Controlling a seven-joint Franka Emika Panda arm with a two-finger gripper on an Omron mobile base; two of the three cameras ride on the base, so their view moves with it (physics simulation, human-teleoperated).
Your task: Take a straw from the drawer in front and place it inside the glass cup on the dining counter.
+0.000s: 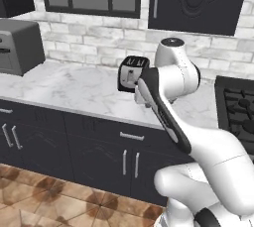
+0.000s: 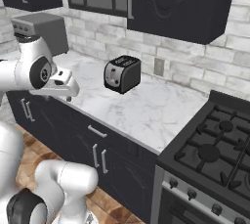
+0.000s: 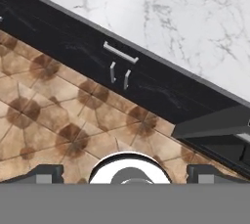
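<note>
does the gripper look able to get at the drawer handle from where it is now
Probably yes. The gripper is open and hangs above the floor before the closed drawer; nothing stands between it and the silver bar handle, though it isn't close yet.

arm: white, elbow raised, forearm folded forward | gripper (image 3: 125, 173): pointed downward, jaws spread wide, held nothing

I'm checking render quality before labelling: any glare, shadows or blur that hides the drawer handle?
Left base view: even, soft light, drawer handle sharp, no glare. Right base view: toaster casts a faint shadow on the worktop; handle clear. Hand view: tilted, slightly soft, handle readable, end effector fingertips dark.
</note>
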